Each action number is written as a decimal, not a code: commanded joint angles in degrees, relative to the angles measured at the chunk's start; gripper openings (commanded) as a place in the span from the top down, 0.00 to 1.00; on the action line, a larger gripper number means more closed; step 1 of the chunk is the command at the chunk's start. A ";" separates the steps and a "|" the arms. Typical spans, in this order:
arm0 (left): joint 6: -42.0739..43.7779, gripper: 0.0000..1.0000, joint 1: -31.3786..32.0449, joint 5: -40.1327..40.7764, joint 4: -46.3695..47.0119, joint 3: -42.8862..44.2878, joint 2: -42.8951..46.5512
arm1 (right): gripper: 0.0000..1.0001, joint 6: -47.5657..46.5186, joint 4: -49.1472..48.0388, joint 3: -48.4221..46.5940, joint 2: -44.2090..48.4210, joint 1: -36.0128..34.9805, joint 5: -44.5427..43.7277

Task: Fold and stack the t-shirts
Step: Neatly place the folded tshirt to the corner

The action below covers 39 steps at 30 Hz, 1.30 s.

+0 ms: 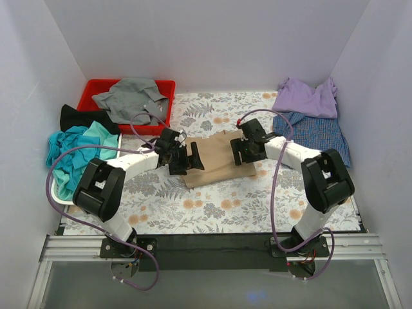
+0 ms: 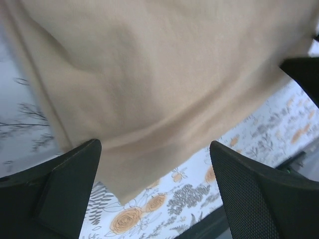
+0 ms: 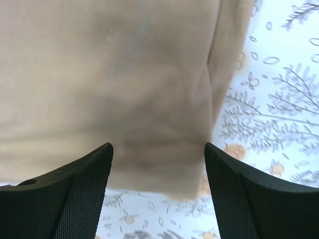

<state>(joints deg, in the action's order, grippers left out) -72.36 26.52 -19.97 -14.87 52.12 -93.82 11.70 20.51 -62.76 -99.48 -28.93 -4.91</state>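
The folded tan-beige t-shirt (image 1: 215, 161) lies flat on the flowered table cloth in the middle of the top view. My left gripper (image 1: 185, 158) is open at the shirt's left edge, just above it; the shirt fills its wrist view (image 2: 149, 74). My right gripper (image 1: 246, 150) is open at the shirt's right edge; the shirt fills that wrist view too (image 3: 109, 74). A lavender t-shirt (image 1: 308, 98) lies on a blue-checked one (image 1: 315, 134) at the back right. A grey t-shirt (image 1: 129, 98), a black one (image 1: 80, 117) and a teal one (image 1: 74, 149) are at the left.
The red bin (image 1: 166, 87) holds the grey shirt at the back left. The white basket (image 1: 64, 198) holds the teal shirt at the left edge. White walls close in the table on three sides. A black rail runs along the near edge.
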 commanded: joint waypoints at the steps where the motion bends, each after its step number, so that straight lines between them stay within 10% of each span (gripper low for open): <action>1: 3.80 0.10 -0.33 10.28 -8.67 7.70 0.92 | 0.20 -2.48 0.59 1.15 8.92 0.80 0.33; 8: 6.26 0.10 -2.70 17.33 -13.42 17.67 0.49 | 0.14 -2.21 -0.82 2.29 13.53 2.99 -0.90; 23: 4.68 0.10 -7.19 12.85 -9.47 8.09 4.52 | 0.11 -2.39 -15.32 4.67 -0.79 19.34 28.01; 39: 2.93 0.10 -8.51 4.16 0.44 5.98 -2.41 | 0.02 -5.20 -12.87 1.59 -16.18 17.33 43.94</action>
<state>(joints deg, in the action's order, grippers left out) -68.42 18.22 -11.64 -19.29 59.27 -94.37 8.51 -0.56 -64.01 -111.26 -9.13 41.19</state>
